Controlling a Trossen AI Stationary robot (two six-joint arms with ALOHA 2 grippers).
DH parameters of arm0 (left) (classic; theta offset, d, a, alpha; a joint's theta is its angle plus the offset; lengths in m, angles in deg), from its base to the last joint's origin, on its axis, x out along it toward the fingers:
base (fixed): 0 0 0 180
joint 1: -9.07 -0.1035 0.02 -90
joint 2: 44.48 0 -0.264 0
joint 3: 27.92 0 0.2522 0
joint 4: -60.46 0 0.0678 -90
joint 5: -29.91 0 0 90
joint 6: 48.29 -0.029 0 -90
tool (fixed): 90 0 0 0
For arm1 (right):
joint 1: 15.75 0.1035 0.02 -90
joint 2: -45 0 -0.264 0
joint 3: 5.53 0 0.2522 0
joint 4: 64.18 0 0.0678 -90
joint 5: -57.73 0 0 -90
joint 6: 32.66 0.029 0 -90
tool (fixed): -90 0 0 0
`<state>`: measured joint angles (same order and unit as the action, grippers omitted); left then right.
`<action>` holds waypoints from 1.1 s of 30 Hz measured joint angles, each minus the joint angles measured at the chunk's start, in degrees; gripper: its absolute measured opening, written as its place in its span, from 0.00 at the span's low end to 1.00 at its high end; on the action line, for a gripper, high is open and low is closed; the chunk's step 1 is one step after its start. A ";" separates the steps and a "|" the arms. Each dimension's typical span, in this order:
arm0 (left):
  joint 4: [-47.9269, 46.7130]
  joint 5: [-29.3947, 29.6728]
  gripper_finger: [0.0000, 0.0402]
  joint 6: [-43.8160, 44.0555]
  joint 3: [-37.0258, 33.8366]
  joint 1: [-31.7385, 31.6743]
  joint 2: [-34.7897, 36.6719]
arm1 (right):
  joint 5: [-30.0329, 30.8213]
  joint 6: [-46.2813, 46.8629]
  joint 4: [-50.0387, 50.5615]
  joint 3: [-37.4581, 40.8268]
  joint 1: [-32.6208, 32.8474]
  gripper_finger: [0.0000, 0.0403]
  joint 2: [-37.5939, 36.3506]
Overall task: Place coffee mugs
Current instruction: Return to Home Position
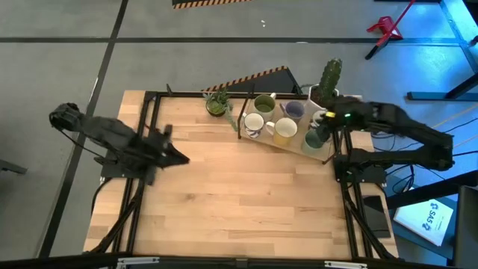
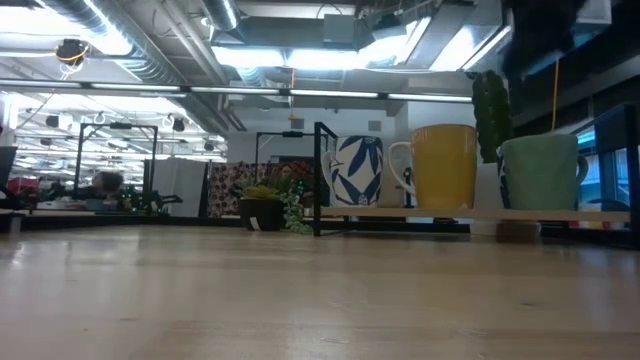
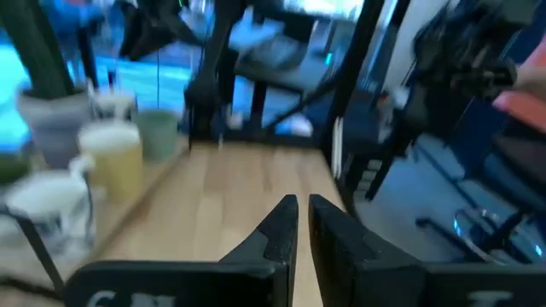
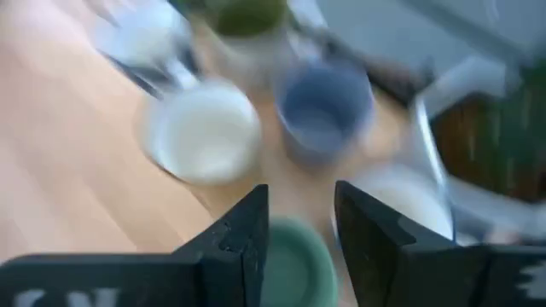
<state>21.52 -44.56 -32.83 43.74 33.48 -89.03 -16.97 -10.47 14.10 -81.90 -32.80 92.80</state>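
Right hand (image 4: 300, 189) is released, fingers part open, hanging right over the teal green mug (image 4: 294, 266). That mug sits on the shelf (image 2: 400, 212), directly under the gap between them. Sketchy bit imo: if the hand swings off toward home without lifting first, a finger could clip that rim. It could also bump the white mug (image 4: 401, 200) just beside one finger, or the cream-yellow mug (image 4: 205, 132) off the other, and tip something over the shelf edge. Left hand (image 3: 303, 205), pinched together on nothing, moves over the desk (image 1: 246, 202), well apart from the mugs.
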 joint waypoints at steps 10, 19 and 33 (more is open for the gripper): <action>-0.60 0.42 0.07 -3.88 5.02 -0.02 9.34 | -1.29 -32.33 -30.09 -4.21 25.28 0.30 -2.81; -10.92 4.79 0.07 1.91 1.99 -0.02 20.01 | 32.59 -34.48 -30.94 9.64 46.01 0.30 -8.20; 1.49 1.52 0.07 -0.54 -15.47 -0.02 42.84 | 38.74 -45.38 -37.79 16.81 64.73 0.30 -30.78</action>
<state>23.01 -43.04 -33.36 28.26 33.46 -46.19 21.77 -55.85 -23.68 -65.10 31.92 62.03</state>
